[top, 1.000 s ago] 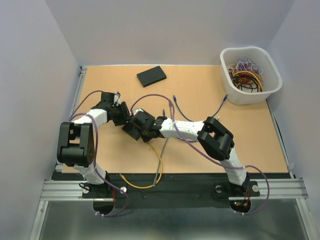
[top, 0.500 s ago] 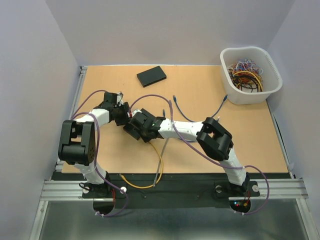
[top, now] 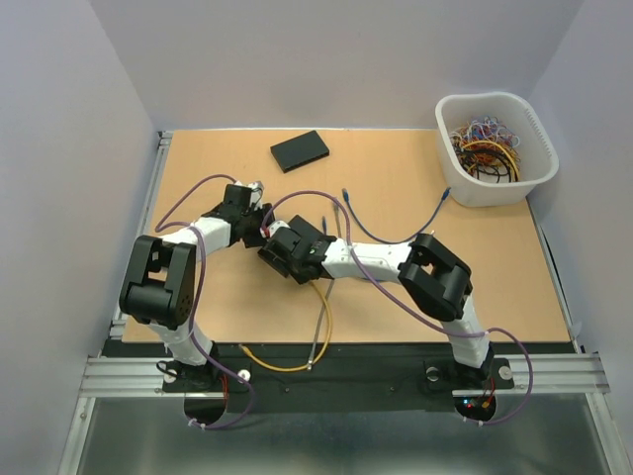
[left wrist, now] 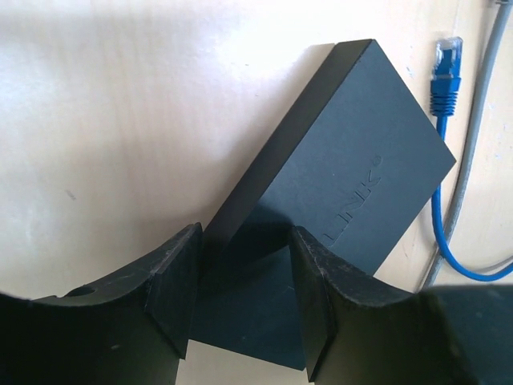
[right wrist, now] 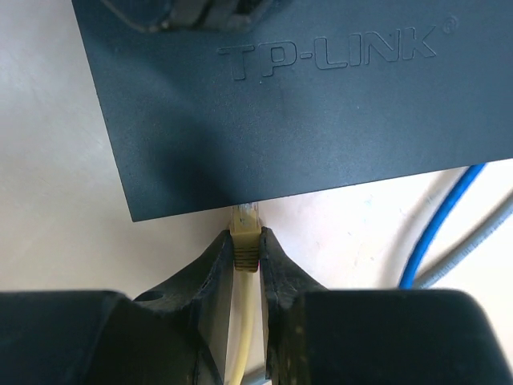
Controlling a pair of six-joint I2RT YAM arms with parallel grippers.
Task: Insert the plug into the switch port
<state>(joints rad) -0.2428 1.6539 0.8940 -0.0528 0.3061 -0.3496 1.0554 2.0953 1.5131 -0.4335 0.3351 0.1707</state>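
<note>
left hand (left wrist: 243, 245): clamped on switch (left wrist: 353, 176)
right hand (right wrist: 246, 247): pinched plug (right wrist: 244, 218), tip at switch edge
next: needed a straight, level push; port hidden

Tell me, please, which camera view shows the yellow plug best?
Right wrist view: the yellow plug sits close up, pinched in the right gripper, tip at the switch. The top view shows only its yellow cable; the left wrist view misses it.

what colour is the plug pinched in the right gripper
Yellow; the small yellow plastic plug shows best in the right wrist view.
</note>
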